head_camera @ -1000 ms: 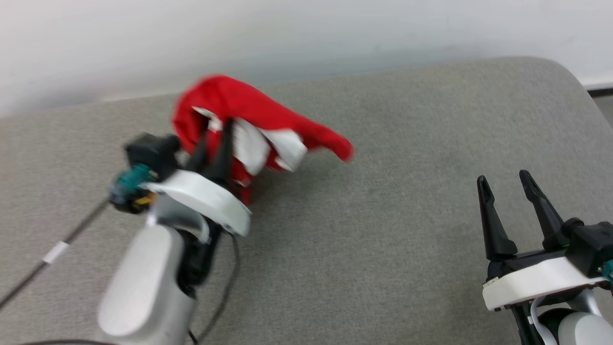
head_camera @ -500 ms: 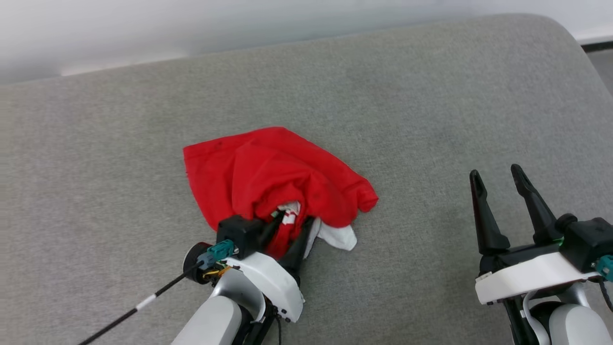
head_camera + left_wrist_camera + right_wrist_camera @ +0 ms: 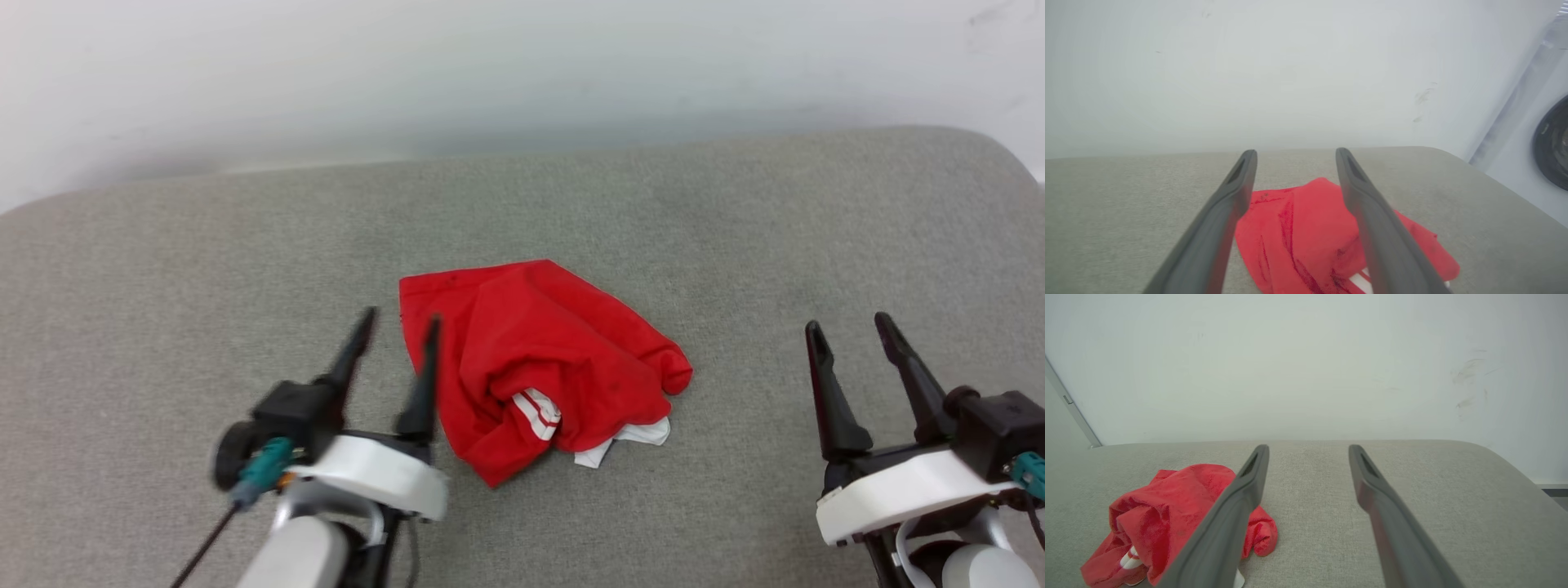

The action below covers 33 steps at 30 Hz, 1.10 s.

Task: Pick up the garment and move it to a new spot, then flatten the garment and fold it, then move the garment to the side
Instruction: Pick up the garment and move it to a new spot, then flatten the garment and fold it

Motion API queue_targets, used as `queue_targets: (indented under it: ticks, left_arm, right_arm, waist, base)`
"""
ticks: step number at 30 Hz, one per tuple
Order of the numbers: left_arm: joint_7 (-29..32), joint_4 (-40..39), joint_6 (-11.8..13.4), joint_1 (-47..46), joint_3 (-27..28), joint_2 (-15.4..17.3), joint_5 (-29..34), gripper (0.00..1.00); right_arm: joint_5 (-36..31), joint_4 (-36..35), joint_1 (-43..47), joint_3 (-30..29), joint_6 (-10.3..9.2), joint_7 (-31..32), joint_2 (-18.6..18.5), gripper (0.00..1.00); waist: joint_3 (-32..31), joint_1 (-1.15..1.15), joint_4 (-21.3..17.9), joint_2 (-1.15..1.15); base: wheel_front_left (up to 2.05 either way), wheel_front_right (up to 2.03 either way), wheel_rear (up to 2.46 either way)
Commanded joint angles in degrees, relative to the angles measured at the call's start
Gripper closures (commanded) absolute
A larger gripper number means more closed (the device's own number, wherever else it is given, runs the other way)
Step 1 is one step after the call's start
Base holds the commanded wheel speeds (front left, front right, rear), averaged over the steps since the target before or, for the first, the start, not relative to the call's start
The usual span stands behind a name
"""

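Head view: the left claw [image 3: 402,317] has let go and drawn back, fingers spread, just beside the garment [image 3: 547,343]. The garment now lies crumpled in the middle of the desk [image 3: 735,204]. The right claw [image 3: 847,322] hangs spread, well apart.

Left wrist view: red cloth lies beyond the parted fingers, probably untouched, though blur makes that hard to judge.

Right wrist view: the heap sits to the left.

The move looks done; flattening comes next.

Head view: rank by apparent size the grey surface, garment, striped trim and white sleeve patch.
1. grey surface
2. garment
3. striped trim and white sleeve patch: these look alike, so they are left unranked.
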Motion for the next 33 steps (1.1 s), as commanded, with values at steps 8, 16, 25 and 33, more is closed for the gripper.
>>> queue_targets:
  ticks: [8, 16, 25, 33]
  left_arm:
    - [-1.4, -2.6, 4.7, 6.9, 8.5, 6.1, -0.7, 0.00]
    - [1.1, -7.5, 6.0, 12.0, 9.8, 8.2, -1.9, 0.00]
    - [2.1, -10.0, 6.9, 12.8, 9.1, 7.7, -2.0, 0.00]
    - [2.4, -11.1, 7.3, 11.7, 8.3, 7.4, -1.7, 0.00]
  right_arm:
    - [0.0, -0.8, 3.4, -0.2, -0.02, 1.4, 0.1, 0.00]
    - [-0.3, -1.5, 5.6, -1.6, -0.02, 2.4, 0.1, 0.00]
    - [-0.8, -2.3, 6.3, -2.1, -0.02, 3.1, 0.1, 0.00]
    - [1.9, 0.2, 4.0, -3.9, -0.02, 9.1, 0.1, 0.00]
  waist:
    - [-3.2, 0.00, 1.7, 0.00]
    - [-4.5, 0.00, 1.7, 0.00]
    - [-4.3, 0.00, 1.4, 0.00]
    - [-3.3, 0.00, 2.1, 0.00]
  base:
    - [0.00, 0.00, 0.00]
    - [0.00, 0.00, 0.00]
    - [0.00, 0.00, 0.00]
    - [0.00, 0.00, 0.00]
